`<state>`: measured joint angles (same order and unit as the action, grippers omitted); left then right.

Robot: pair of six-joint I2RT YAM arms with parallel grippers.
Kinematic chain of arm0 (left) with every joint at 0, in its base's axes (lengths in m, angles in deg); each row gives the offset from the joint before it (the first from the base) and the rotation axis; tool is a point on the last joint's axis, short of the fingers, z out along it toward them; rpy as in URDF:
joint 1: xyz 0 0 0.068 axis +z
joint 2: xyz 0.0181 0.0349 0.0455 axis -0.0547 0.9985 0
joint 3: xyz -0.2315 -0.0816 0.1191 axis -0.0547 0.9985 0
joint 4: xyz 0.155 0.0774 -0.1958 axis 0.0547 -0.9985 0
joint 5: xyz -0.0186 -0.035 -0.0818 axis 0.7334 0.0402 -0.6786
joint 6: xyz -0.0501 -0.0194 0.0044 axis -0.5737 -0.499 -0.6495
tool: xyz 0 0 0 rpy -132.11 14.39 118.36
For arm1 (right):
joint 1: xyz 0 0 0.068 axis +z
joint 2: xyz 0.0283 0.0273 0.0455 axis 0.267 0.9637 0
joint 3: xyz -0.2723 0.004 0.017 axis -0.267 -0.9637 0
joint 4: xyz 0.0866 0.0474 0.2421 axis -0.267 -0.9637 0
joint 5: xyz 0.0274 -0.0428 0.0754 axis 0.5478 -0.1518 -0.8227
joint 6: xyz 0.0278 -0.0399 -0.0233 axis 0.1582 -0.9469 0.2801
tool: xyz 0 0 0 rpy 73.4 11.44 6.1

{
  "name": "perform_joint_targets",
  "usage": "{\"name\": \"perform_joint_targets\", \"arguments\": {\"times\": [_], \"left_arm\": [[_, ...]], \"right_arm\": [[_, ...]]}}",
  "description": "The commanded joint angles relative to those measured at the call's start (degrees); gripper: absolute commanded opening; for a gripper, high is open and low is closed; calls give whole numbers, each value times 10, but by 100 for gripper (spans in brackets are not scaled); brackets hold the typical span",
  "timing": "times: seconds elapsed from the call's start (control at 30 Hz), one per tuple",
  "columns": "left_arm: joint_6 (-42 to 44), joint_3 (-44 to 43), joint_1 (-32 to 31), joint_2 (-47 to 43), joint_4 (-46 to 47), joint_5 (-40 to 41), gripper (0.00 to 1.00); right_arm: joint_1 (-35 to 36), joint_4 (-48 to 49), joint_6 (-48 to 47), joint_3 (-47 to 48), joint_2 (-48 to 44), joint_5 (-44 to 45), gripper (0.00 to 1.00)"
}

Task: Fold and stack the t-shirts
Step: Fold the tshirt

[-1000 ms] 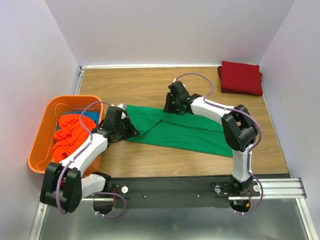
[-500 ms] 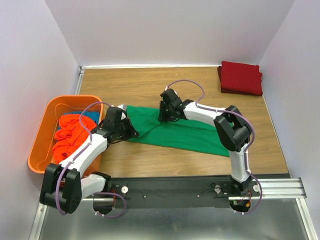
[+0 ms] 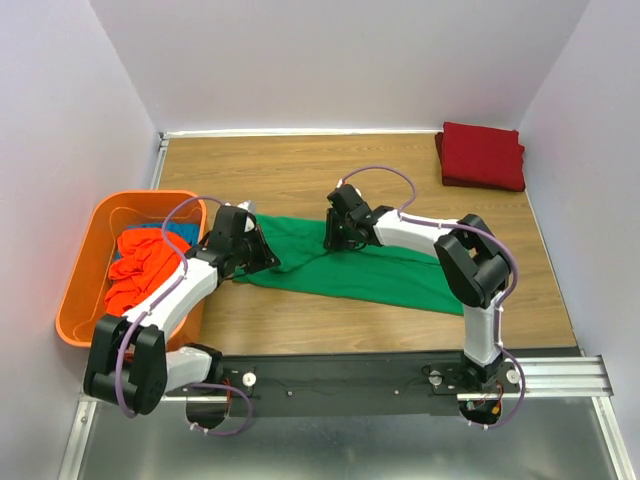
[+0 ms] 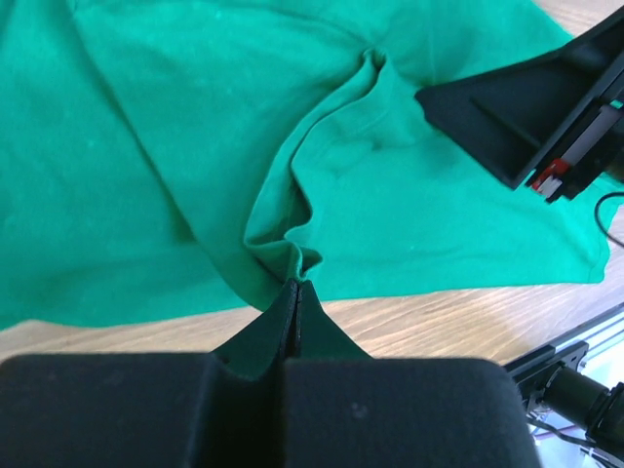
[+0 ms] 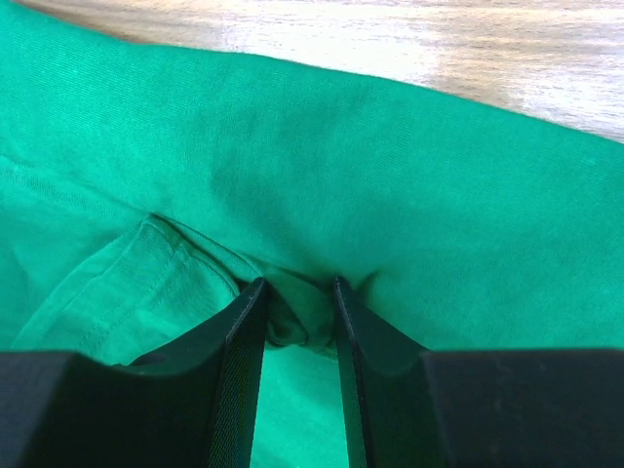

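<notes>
The green shirt (image 3: 380, 272) lies across the centre of the overhead frame, apparently mid-fold. The left gripper (image 4: 297, 292) is clamped shut on its left end, and the right gripper (image 5: 297, 310) is part open around a bunch of cloth. Next, both should probably lift together and carry the fold across evenly.

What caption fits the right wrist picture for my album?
The right gripper is part open around a fold of the green t-shirt on the wooden table.

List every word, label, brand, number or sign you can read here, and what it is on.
None readable. The green t-shirt, the dark red t-shirt and the orange bin are plain.
A red and white part on the right gripper is too small to read.
</notes>
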<state>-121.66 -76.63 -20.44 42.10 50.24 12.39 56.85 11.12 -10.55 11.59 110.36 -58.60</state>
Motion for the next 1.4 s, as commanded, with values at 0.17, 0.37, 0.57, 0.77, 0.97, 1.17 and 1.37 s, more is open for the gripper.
{"name": "perform_joint_targets", "arguments": {"times": [0.17,0.37,0.57,0.77,0.97,1.17,1.37], "left_arm": [[3,5,-3,24,32,-6,0],[-1,12,-3,28,35,1,0],[-4,14,-3,31,38,4,0],[-4,19,-4,28,39,4,0],[-5,20,-3,30,41,2,0],[-6,20,-3,30,41,3,0],[-7,22,-3,29,41,5,0]], "right_arm": [[5,-9,-28,33,-38,24,41],[10,-2,-64,78,-3,-15,41],[34,-1,-87,121,48,-15,41],[44,-2,-94,132,70,-31,42],[51,-2,-87,119,65,-22,42],[51,-2,-78,85,36,13,36],[52,-2,-66,58,8,36,17]]}}
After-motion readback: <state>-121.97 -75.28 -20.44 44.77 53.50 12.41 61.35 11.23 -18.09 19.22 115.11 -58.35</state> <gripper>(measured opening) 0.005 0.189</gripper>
